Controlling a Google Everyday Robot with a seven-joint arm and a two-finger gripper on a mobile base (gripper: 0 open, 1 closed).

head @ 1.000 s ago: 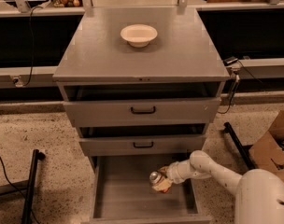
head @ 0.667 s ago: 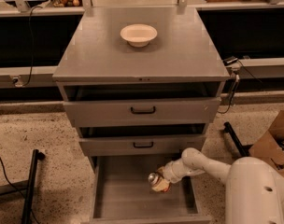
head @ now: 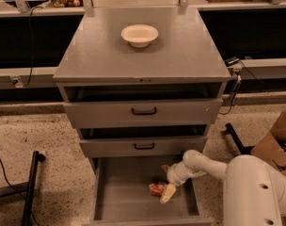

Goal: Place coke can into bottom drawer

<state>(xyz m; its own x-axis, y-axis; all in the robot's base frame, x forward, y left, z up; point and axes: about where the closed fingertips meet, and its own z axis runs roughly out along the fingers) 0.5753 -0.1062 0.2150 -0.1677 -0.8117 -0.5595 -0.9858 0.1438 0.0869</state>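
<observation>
Well to the claw's left, a black stand [head: 32, 185] rests on the speckled floor. Nearer, the bottom drawer [head: 122, 192] is pulled open, its bare grey floor stretching left of the claw. Far above and beyond the claw, a cream bowl [head: 139, 34] sits on the cabinet top. The coke can [head: 156, 188] lies on its side on the drawer floor, right against the claw's left side. The gripper [head: 163, 195] hangs low inside the drawer, in its right half; it stands open, not gripping the can. To its right lies a cardboard box [head: 274, 142].
</observation>
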